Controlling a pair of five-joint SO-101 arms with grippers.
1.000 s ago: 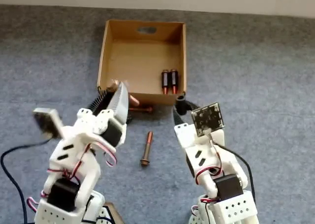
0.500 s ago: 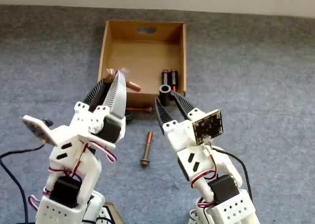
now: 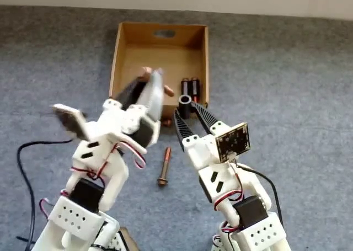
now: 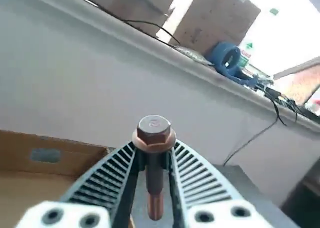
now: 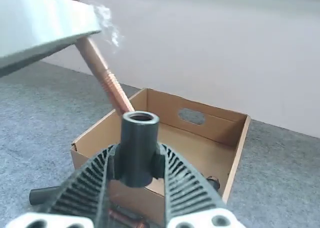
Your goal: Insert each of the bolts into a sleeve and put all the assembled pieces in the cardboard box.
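no legible text, number, brand or sign found in any view.

bolt (image 4: 154, 188), clamped in the left pincer (image 4: 154, 153): a faint mark on the top of its head, too small to read.

cartons (image 4: 215, 12) on the ledge well beyond the left pincer: a dark label at one upper edge and small green marks close by, none of them readable.

sleeve (image 5: 138, 153), clamped in the right pincer (image 5: 140, 163): nothing readable on its wall.

circuit board (image 3: 232, 138) just behind the right pincer: any print is too small to make out.
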